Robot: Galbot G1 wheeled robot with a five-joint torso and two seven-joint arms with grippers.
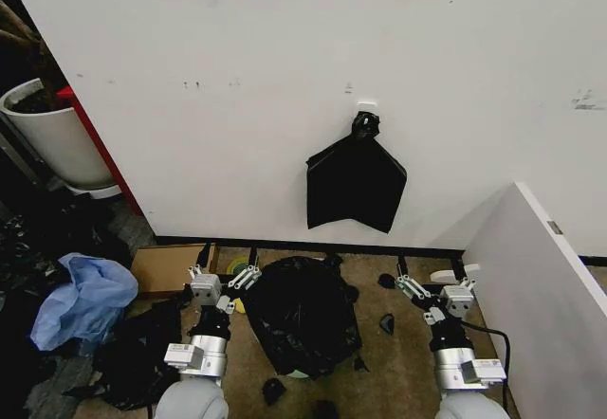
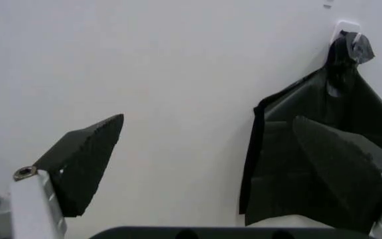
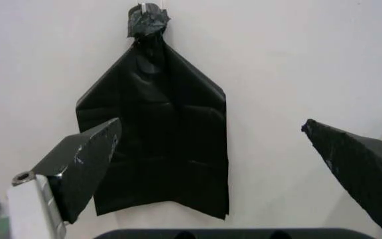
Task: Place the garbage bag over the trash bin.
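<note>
garbage bag (image 1: 302, 315): draped over trash bin (image 1: 298, 373) on floor
left gripper (image 1: 224, 282): released, beside bag
right gripper (image 1: 438, 291): released, apart

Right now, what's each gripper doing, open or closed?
Left gripper: jaws open, holding nothing.
Right gripper: jaws open, holding nothing.

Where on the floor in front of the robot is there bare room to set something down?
Bare brown floor lies between the garbage bag and the open right gripper, apart from small black scraps. The left side is crowded: cardboard, blue cloth and black plastic beside the open left gripper.
</note>
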